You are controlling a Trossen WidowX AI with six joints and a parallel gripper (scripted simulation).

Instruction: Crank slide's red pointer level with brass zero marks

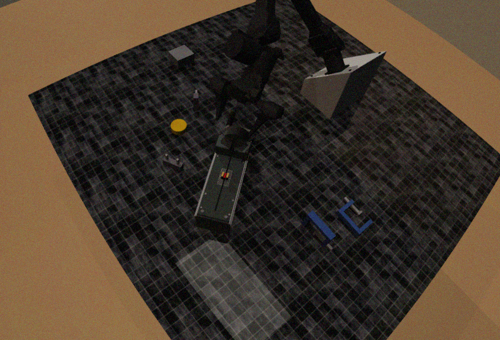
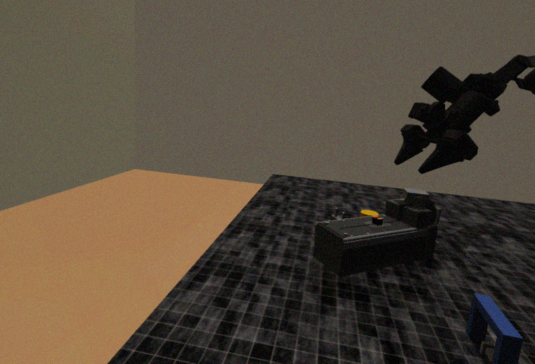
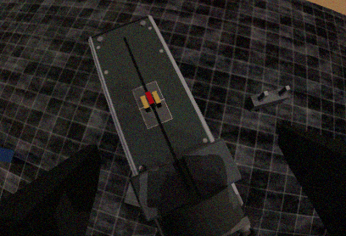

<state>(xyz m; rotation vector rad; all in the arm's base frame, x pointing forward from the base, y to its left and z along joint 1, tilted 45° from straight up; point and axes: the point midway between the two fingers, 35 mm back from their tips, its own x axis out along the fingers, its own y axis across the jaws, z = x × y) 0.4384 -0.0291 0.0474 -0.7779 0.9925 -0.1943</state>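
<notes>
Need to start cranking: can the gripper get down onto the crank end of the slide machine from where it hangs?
Probably yes. The gripper is open and empty, raised above the crank housing of the slide machine, with nothing between them. The handle itself is hard to make out.

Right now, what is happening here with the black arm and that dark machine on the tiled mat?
A black robot arm's gripper hangs open in the air above the crank end of the long dark slide machine, touching nothing and holding nothing. On the machine's top, the small red pointer sits between the two brass zero marks, and from the wrist view it looks level with them. The yellow disc and the blue brackets lie apart on the mat, untouched.
</notes>
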